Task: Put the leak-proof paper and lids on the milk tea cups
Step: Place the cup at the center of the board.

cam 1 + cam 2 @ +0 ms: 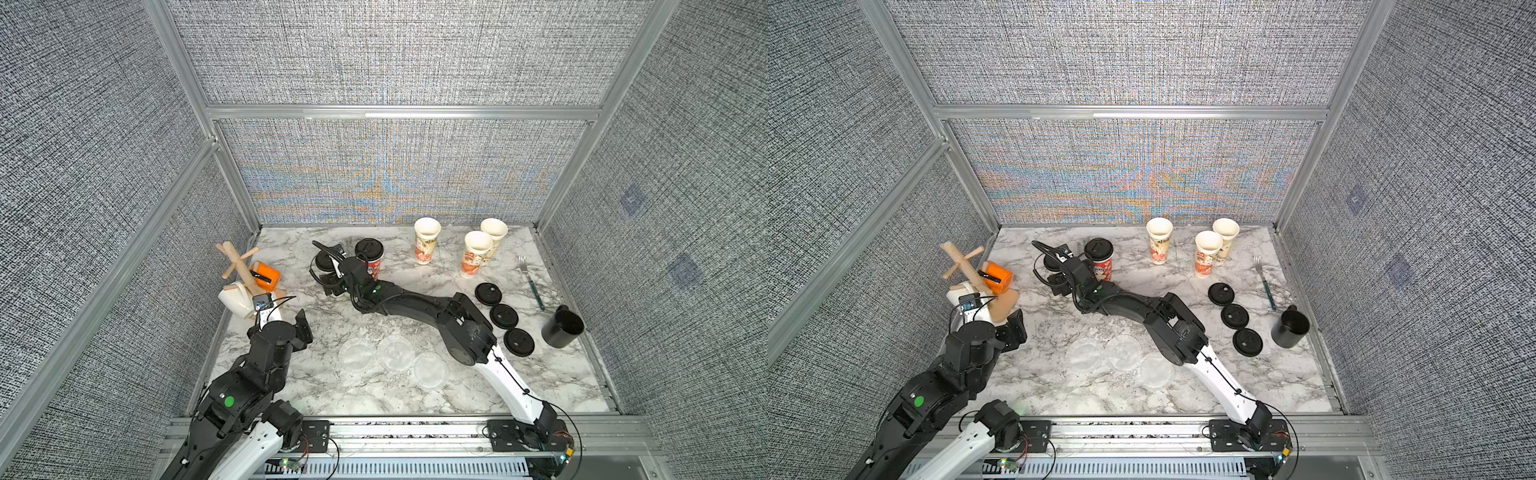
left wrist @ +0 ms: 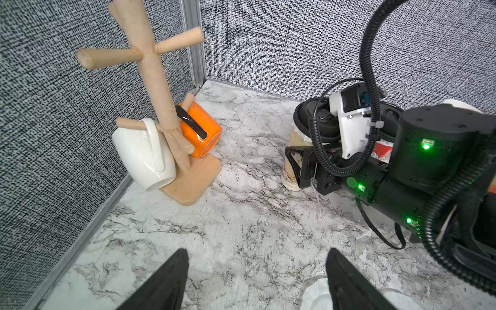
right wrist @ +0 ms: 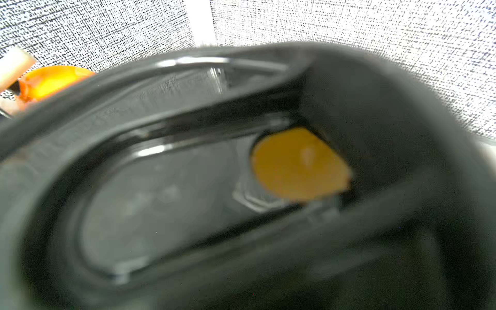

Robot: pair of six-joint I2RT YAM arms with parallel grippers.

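Leak-proof paper [image 1: 395, 351]: three discs flat on the tabletop [image 1: 540, 374], front centre. Open milk tea cups [image 1: 478, 253] stand back right.

Left pincer [image 1: 303, 328]: the nearer one, jaws apart, empty, discs to its right.

Right pincer [image 1: 330, 284]: far back at a lidded cup [image 2: 289, 145]; whether it grips cannot be told.

No writing can be read anywhere. The three open milk tea cups [image 1: 427, 246], well apart from the right gripper's fingers [image 2: 295, 161], carry dark characters under the rim above red-orange cartoons, too small to make out. The black lid [image 3: 166, 204] just above those fingers shows raised marks, one a hexagon outline, all blurred. A plain green dot sticker [image 1: 377, 288] marks the arm behind them.
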